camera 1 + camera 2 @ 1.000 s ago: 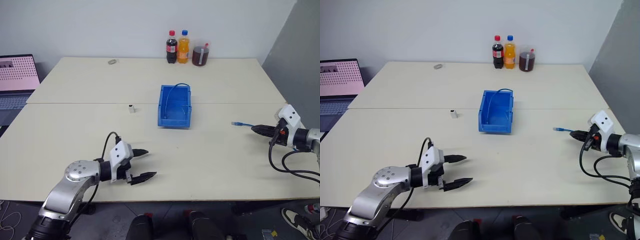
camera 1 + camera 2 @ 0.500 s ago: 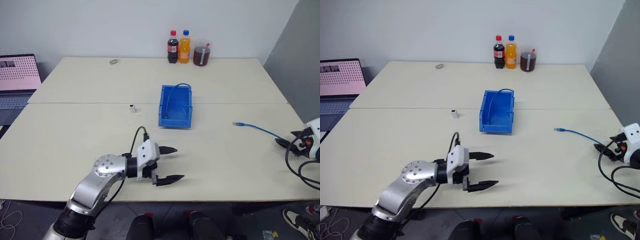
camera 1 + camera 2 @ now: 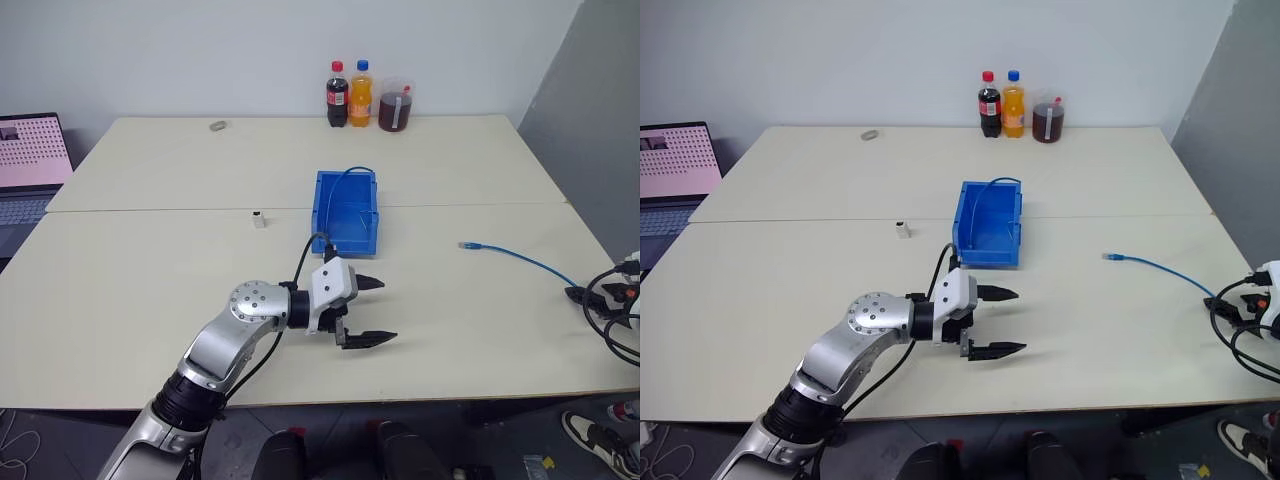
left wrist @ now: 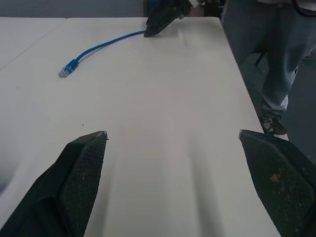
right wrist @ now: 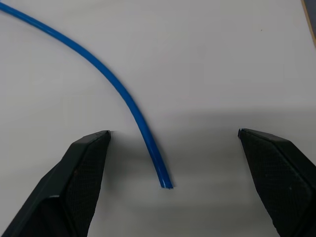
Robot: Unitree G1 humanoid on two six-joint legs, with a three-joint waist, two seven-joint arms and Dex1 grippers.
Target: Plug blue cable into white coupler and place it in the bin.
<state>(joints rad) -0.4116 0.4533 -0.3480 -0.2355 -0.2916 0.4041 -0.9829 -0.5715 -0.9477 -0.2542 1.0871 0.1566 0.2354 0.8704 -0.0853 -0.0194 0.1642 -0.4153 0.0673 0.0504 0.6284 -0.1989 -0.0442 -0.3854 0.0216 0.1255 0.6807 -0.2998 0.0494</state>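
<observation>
Left gripper (image 3: 372, 311) hovers mid-frame, fingers spread wide and empty — tiny white boxy plastic coupler (image 3: 259, 220) upper left, blue open-top plastic bin (image 3: 347, 211) above. Thin light-blue cable (image 3: 515, 257) lies right; right gripper (image 3: 590, 303) splayed open at its loose end.

Two blue cables: one loose on bench (image 3: 515, 255), one arced in bin (image 3: 345, 178). One blue bin (image 3: 347, 211). One white coupler (image 3: 259, 220). Two bottles (image 3: 349, 95), one lidded jug (image 3: 394, 104). One grey ring (image 3: 217, 126). One laptop (image 3: 30, 165). Two pincers: left (image 3: 374, 311), right (image 3: 588, 299).
</observation>
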